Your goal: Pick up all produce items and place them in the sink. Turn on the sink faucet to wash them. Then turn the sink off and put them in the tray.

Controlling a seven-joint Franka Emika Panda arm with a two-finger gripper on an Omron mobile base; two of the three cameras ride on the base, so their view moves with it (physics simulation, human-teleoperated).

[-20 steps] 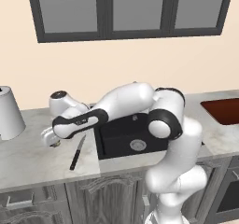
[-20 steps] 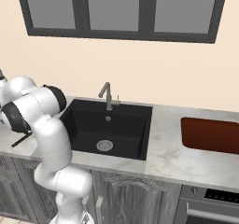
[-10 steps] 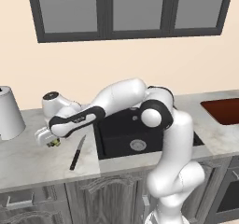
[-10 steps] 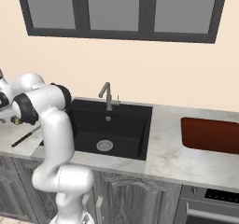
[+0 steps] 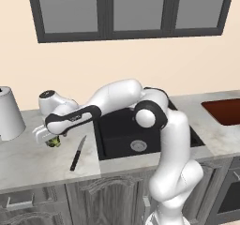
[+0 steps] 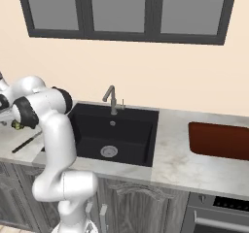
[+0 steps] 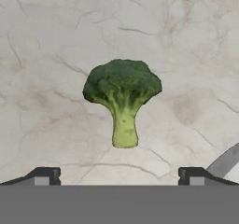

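The produce item is a small green broccoli floret [image 7: 122, 94] lying on the marble counter, also seen left of the sink [image 5: 53, 143] [image 6: 17, 125]. My gripper [image 7: 119, 176] hovers right above it, pointing down. Its jaws stand open and wide, with one dark fingertip [image 7: 44, 175] on each side and nothing between them. In the left base view the gripper [image 5: 47, 138] sits over the floret. The black sink [image 6: 116, 132] has a silver drain, and the metal faucet [image 6: 111, 97] stands behind it. The reddish-brown tray [image 6: 219, 140] lies on the counter right of the sink.
A black-handled knife [image 5: 78, 153] lies on the counter between the broccoli and the sink; its blade shows at the hand view's lower right [image 7: 226, 161]. A white cylinder [image 5: 9, 114] stands at the far left. The tray's corner [image 5: 225, 110] shows at far right.
The arm has swung further left, bringing the hand over the broccoli. The jaws stayed open and the broccoli has not moved.
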